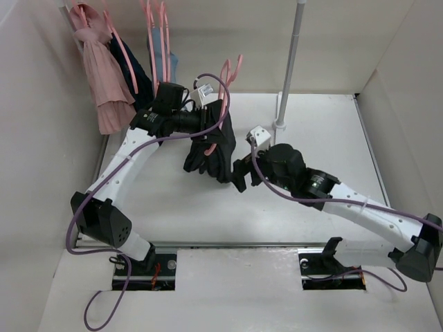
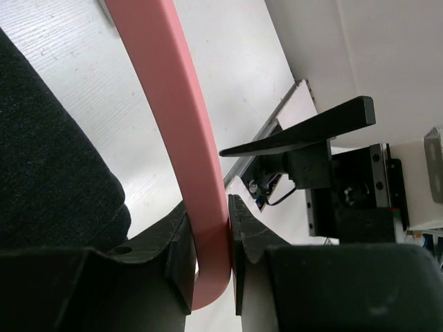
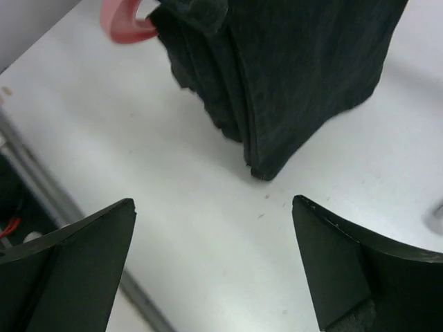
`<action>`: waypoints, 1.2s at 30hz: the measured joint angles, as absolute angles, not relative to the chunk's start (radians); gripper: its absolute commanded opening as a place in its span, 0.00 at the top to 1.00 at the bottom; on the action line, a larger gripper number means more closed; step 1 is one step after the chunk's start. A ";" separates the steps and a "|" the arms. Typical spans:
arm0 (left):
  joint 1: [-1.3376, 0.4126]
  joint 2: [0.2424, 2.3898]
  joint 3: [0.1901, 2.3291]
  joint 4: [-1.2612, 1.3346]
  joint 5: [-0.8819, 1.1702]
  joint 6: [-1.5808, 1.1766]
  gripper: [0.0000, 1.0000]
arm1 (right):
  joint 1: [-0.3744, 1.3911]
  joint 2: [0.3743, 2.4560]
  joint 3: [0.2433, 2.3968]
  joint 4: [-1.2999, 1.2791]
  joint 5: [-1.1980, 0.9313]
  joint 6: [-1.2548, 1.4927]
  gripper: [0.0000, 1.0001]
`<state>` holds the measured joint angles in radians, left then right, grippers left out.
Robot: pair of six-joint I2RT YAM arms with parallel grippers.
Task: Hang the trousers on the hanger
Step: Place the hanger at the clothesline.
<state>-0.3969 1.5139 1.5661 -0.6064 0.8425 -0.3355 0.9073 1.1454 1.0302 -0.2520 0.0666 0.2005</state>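
The black trousers (image 1: 213, 153) hang folded over a pink hanger (image 1: 232, 70) held above the table's middle. My left gripper (image 1: 208, 119) is shut on the hanger's thin pink bar (image 2: 173, 104), which is pinched between the pads (image 2: 208, 232); dark trouser fabric (image 2: 48, 166) fills the left of that view. My right gripper (image 1: 240, 174) stands open just right of the trousers' lower edge and touches nothing. In the right wrist view the trousers (image 3: 291, 76) hang ahead of the open gripper (image 3: 213, 203), with a loop of the hanger (image 3: 121, 28) at the upper left.
At the back left, a pink garment (image 1: 104, 72), a dark navy one (image 1: 135, 69) and a blue-grey one (image 1: 170, 63) hang on more pink hangers. A white pole (image 1: 292, 55) rises from its base (image 1: 279, 126) at the back, right of centre. Walls close in both sides.
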 measured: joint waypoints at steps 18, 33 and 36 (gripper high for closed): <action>-0.392 1.514 1.571 -0.516 0.862 -0.445 1.00 | 0.944 1.517 1.146 0.104 0.318 0.101 0.83; -0.332 1.476 1.530 -0.356 0.877 -0.485 1.00 | 0.912 1.589 1.288 0.103 0.367 0.072 1.00; -0.315 1.476 1.525 -0.305 0.860 -0.501 1.00 | 0.895 1.628 1.342 0.102 0.352 0.071 1.00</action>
